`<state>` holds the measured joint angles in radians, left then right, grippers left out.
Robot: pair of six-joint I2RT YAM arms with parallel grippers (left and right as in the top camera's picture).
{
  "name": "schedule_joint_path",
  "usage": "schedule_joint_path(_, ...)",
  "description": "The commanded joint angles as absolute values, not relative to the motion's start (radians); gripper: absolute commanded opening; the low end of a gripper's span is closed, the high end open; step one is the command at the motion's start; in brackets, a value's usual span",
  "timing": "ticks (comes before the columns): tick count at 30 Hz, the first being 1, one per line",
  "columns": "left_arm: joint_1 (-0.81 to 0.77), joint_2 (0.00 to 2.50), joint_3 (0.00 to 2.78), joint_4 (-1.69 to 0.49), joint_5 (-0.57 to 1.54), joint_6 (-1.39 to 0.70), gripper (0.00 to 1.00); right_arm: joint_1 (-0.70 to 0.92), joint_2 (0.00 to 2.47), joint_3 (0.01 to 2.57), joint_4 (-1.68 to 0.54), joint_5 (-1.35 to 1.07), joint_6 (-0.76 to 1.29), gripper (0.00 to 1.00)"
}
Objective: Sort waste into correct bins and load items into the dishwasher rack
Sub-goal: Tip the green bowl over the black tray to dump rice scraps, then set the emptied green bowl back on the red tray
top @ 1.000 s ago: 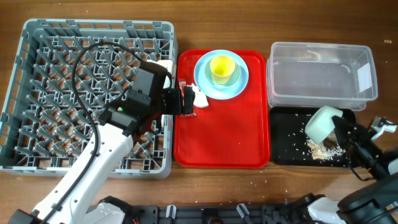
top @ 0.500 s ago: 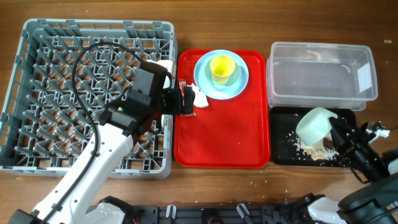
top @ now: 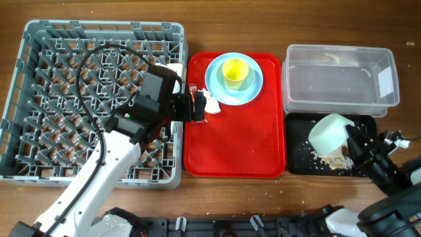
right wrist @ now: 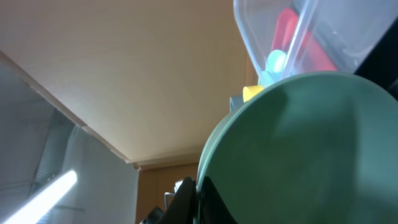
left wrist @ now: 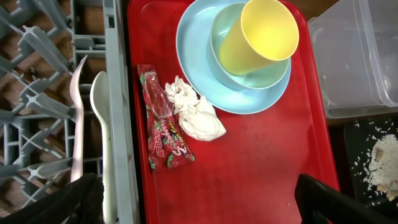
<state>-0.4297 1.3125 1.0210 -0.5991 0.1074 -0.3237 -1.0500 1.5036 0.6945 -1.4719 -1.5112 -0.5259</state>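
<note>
My right gripper (top: 356, 141) is shut on the rim of the pale green bowl (top: 331, 134), tipped on its side above the black tray (top: 297, 158); the bowl fills the right wrist view (right wrist: 311, 149). Crumbly food scraps (top: 331, 158) lie in the tray. My left gripper (top: 195, 106) is open over the left edge of the red serving tray (top: 237, 141), near the red wrapper (left wrist: 163, 127) and white napkin (left wrist: 196, 115). The yellow cup (left wrist: 258, 37) stands on the blue plate (left wrist: 189, 43). The white spoon (left wrist: 102, 140) and fork (left wrist: 78, 121) lie in the grey rack (top: 66, 99).
The clear tub (top: 339, 79) stands behind the black tray. The wooden table in front of the trays is clear of crumbs. A black cable loops over the rack.
The right gripper has swung the green bowl leftward and tipped it further over the black tray; more scraps lie in the tray. The left arm has not moved.
</note>
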Motion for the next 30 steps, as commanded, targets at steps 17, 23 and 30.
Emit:
schedule_joint_path(17,-0.423,1.311,1.034,-0.596,0.123,-0.325,1.0,0.233,0.912,1.137,-1.104,-0.207,0.428,0.04)
schedule_joint_path(23,-0.423,1.311,1.034,-0.596,0.123,-0.325,1.0,0.573,1.08,1.016,-0.971,-0.098,0.554,0.05)
schedule_joint_path(30,-0.423,1.311,1.034,-0.596,0.123,-0.325,1.0,0.652,1.45,0.953,-0.751,-0.097,0.522,0.06)
